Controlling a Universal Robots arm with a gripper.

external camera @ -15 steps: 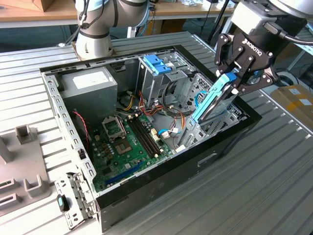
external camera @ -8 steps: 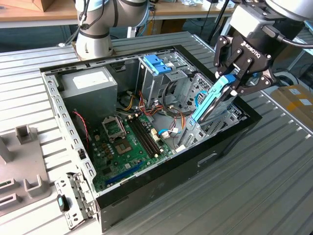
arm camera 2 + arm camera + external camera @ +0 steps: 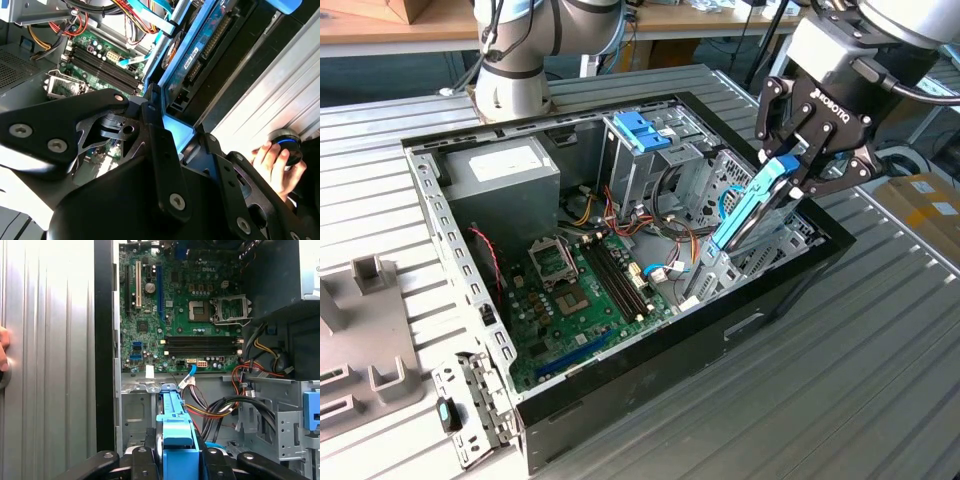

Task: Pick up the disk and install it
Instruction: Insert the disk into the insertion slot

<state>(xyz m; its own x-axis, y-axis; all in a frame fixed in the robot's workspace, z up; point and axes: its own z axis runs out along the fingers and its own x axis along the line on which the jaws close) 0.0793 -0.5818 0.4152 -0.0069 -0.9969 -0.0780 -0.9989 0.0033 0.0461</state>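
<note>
Even, bright light is cast across the exterior view. In the second wrist view the ribbed tabletop (image 3: 270, 90) is washed out by glare, while the end effector (image 3: 180, 127) is left in dark shadow.

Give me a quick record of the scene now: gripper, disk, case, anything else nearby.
gripper: shut on the upper end of the disk, on its blue carrier frame
disk: tilted, lower end down in the metal bay of the computer case at the exterior view's right, upper end above the rim
computer case: open on the slatted metal table, motherboard exposed
person's hand: beside the case, resting on a round device
</note>
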